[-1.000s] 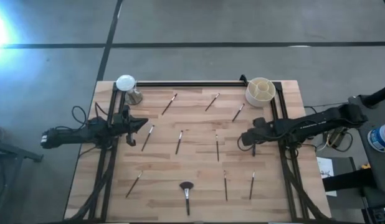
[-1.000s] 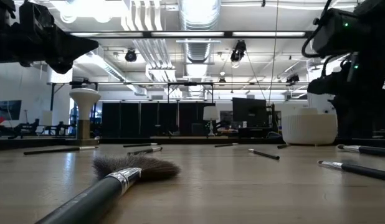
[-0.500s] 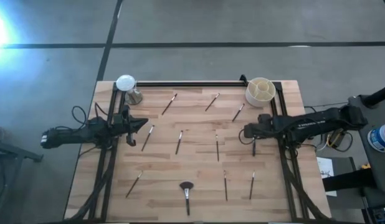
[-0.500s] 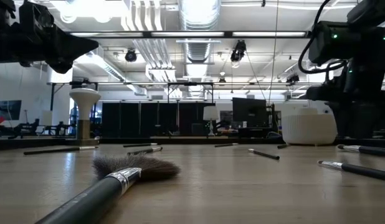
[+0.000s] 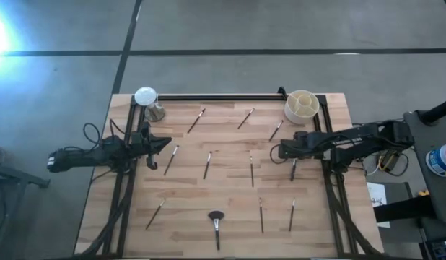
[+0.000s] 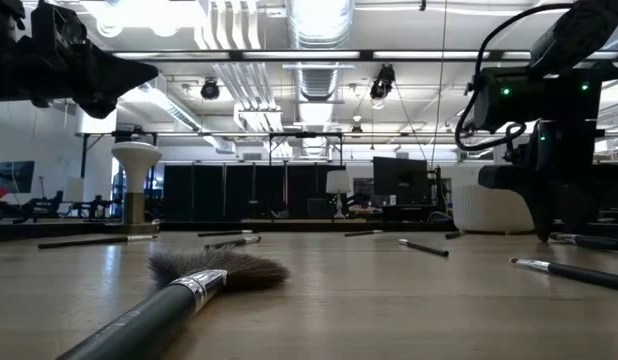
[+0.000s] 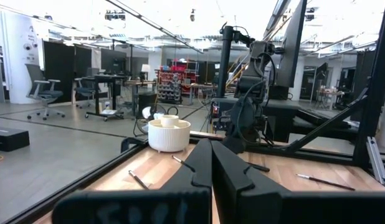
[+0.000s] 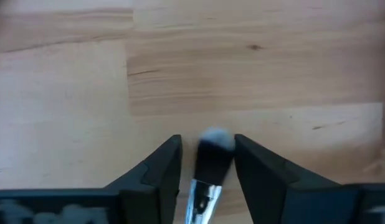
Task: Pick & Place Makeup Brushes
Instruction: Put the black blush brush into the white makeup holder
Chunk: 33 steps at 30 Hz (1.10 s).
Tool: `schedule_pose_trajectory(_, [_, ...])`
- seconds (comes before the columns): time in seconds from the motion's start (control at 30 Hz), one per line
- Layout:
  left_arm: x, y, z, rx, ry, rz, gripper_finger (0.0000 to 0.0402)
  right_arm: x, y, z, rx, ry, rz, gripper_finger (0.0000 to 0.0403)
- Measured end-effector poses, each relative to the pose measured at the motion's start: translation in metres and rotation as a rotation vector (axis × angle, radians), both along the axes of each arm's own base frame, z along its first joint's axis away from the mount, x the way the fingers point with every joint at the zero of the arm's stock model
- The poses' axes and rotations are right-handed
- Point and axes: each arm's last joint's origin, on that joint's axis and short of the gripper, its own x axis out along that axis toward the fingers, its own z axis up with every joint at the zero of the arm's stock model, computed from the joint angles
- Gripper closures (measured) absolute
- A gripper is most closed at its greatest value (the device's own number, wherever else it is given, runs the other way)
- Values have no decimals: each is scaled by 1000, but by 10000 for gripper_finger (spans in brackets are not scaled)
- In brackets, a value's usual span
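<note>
Right now your right gripper sits over a brush near the bench's right edge, a bit below the cream cup that stands in the far right corner. Fingers are spread, one each side of the brush head, not clenched on it yet. The brush lies flat on the wood w/ its dark tip pointing away from the wrist.

To do this step well: drop straight down, keep the brush centred between the fingers, and close on the ferrule or upper handle, not the soft tip, which would likely squash and slip. Thin handle on a flat bench, so go low enough that the pads catch it but don't scrape the wood. Lift straight before swinging toward the cup, prob. the drop spot, though nothing here confirms that.

Left gripper waits clenched, holding nothing, raised near the left edge. Other makeup brushes lie scattered across the bench, apart from each other; the fluffy-headed one is near the front edge, mid. A white mushroom-shaped object on a metallic base is in the far left corner.

Writing: none readable. A label-like strip on the left wrist's body is too blurred to make out.
</note>
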Motion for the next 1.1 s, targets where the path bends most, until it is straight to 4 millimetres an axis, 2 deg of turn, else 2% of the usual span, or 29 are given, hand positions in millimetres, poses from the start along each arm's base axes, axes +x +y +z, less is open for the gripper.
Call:
schedule_pose_trajectory(0.4, [0, 0, 0, -2, 0, 0, 401, 13, -2, 5, 12, -16, 89, 384])
schedule_pose_trajectory(0.53, [0, 0, 0, -3, 3, 0, 401, 16, -2, 14, 5, -50, 133, 391])
schedule_pose_trajectory(0.67, [0, 0, 0, -5, 4, -1, 401, 24, -4, 37, -87, -118, 198, 391])
schedule_pose_trajectory(0.8, [0, 0, 0, -5, 4, -1, 401, 29, -9, 68, -261, -175, 262, 392])
schedule_pose_trajectory(0.97, [0, 0, 0, -7, 4, -1, 402, 28, -15, 110, -579, -150, 318, 392])
schedule_pose_trajectory(1.1, [0, 0, 0, -8, 4, -1, 402, 26, -22, 137, -843, -82, 289, 392])
